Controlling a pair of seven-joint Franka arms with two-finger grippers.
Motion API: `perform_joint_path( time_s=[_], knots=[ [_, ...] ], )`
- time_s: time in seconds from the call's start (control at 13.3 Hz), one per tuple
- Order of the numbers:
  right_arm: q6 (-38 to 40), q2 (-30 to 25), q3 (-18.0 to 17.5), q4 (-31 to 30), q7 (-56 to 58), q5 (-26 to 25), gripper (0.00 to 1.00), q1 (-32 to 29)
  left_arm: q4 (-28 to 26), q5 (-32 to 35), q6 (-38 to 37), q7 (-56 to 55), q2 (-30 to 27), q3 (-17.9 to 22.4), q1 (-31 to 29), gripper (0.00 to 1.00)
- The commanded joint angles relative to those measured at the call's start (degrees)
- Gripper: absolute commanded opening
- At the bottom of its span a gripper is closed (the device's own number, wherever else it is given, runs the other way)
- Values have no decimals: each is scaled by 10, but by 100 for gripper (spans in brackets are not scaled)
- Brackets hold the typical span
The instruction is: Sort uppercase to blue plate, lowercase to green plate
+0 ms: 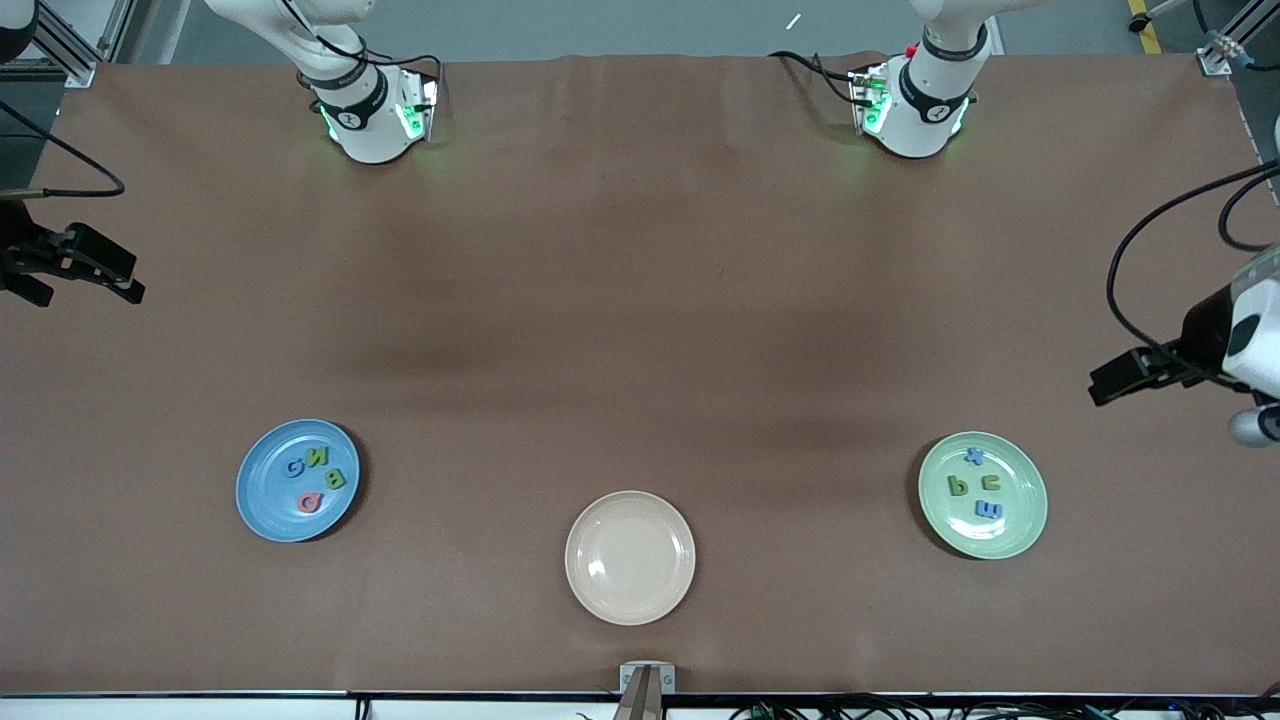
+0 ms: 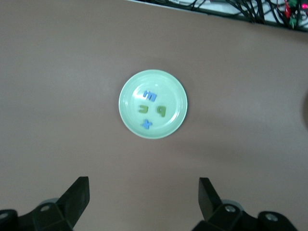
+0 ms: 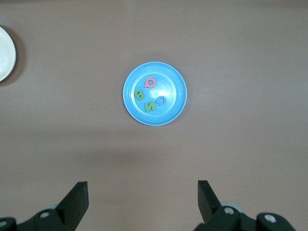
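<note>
The blue plate (image 1: pixel 262 500) (image 3: pixel 177 94) lies toward the right arm's end of the table. In it are the uppercase letters: a blue G (image 1: pixel 295 465), a green N (image 1: pixel 318 458), a green B (image 1: pixel 335 478) and a red Q (image 1: pixel 309 501). The green plate (image 1: pixel 1026 520) (image 2: pixel 174 90) lies toward the left arm's end. It holds the lowercase pieces: a blue cross (image 1: pixel 973 458), a green b shape (image 1: pixel 958 486), a green n shape (image 1: pixel 987 484) and a blue m (image 1: pixel 988 511). My left gripper (image 1: pixel 1100 385) (image 2: pixel 143 192) and right gripper (image 1: pixel 138 280) (image 3: pixel 143 192) hang open and empty over bare cloth at the table's two ends.
A cream plate (image 1: pixel 590 590) with nothing in it lies between the two coloured plates, nearer to the front camera. Brown cloth covers the table. Both arm bases (image 1: pixel 365 110) (image 1: pixel 915 105) stand at the back edge. Cables trail at the left arm's end.
</note>
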State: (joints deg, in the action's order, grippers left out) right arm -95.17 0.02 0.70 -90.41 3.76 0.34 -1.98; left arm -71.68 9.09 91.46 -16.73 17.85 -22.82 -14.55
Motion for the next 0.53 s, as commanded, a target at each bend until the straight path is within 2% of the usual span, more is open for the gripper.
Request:
perform_joint_path(
  time_s=[0.0,0.15,0.3,0.45],
  knots=[
    [-4,-14,3,-12,-9,-7,100,3,-19,-14,-24,35,-40,5,0,100],
    [-5,-14,3,-12,-9,-8,100,3,-28,-44,-54,35,-61,38,26,100],
    [-6,-14,3,-12,-9,-8,100,3,-74,-95,-58,47,-110,129,91,100],
    [-6,-14,3,-13,-9,-7,100,2,-114,-100,-59,62,-148,188,147,100]
  ],
)
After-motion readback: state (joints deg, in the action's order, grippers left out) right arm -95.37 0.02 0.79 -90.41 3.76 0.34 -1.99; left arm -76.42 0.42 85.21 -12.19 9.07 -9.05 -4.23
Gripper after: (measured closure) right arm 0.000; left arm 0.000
